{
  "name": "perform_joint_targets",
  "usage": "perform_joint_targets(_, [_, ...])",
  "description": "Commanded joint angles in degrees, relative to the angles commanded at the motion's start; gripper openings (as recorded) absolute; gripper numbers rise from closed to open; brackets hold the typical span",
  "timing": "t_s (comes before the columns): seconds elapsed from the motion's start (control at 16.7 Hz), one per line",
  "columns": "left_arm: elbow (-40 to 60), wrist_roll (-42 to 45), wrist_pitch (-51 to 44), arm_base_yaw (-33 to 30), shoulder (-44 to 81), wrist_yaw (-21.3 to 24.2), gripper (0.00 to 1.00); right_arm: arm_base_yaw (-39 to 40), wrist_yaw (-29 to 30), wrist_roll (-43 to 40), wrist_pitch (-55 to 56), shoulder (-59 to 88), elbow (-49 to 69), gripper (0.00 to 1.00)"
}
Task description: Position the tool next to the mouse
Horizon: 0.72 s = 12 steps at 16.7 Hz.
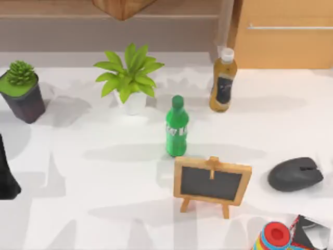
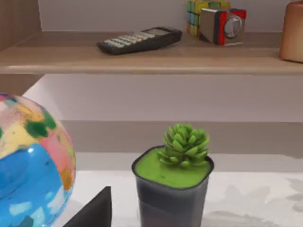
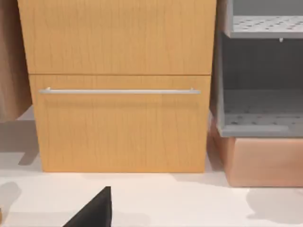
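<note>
**Mouse waits at table's right, nearer your right arm**

The dark mouse (image 1: 295, 174) rests on the white table (image 1: 104, 208) near its right edge, its long axis running roughly left to right, just right of a small chalkboard easel (image 1: 212, 181). Your right arm (image 1: 312, 232) is out of the top view; your left arm (image 1: 6, 174) is parked well apart at the left edge. You cannot tell whether either gripper holds anything, nor where the tool lies. A green bottle (image 1: 176, 126), two potted plants and a wooden cabinet (image 1: 283, 34) stand behind.
</note>
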<state>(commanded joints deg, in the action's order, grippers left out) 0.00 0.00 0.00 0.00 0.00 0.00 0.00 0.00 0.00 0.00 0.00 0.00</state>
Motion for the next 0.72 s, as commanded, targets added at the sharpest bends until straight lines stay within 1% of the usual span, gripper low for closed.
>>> perform_joint_targets(0.18, [0.00, 0.00, 0.00, 0.00, 0.00, 0.00, 1.00, -0.21, 0.00, 0.15, -0.63, 0.71, 0.55, 1.00])
perform_joint_targets(0.36, [0.00, 0.00, 0.00, 0.00, 0.00, 0.00, 1.00, -1.70, -0.02, 1.24, -5.16, 6.25, 4.46, 1.00])
perform_joint_targets(0.54, [0.00, 0.00, 0.00, 0.00, 0.00, 0.00, 1.00, -4.22, -0.05, 3.08, -12.81, 17.10, 11.08, 1.00])
perform_joint_targets(0.72, [0.00, 0.00, 0.00, 0.00, 0.00, 0.00, 1.00, -7.31, -0.08, 5.34, -22.20, 31.61, 19.21, 1.00])
